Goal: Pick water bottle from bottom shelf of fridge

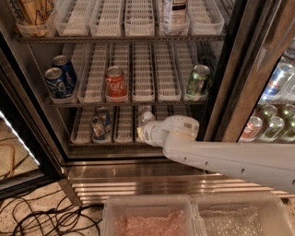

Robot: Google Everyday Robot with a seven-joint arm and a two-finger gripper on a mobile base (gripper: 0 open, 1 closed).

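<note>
Tool (146, 133) sat at bottom shelf (123, 128), bottle (145, 114) just behind, cans (97, 126) left; grip state could not be told.

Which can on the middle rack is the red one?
The red can, mid-rack, between the blue cans at left and the green can at right; the gripper is below it, at the bottom shelf.

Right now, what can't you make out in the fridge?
Camera view:
water bottle: only its top shows; the gripper, at the bottom shelf's middle lane, hides the rest.
gripper tip: covered by its own white housing; grasp cannot be told.
tall bottle, top rack: cut off by the upper edge.
</note>
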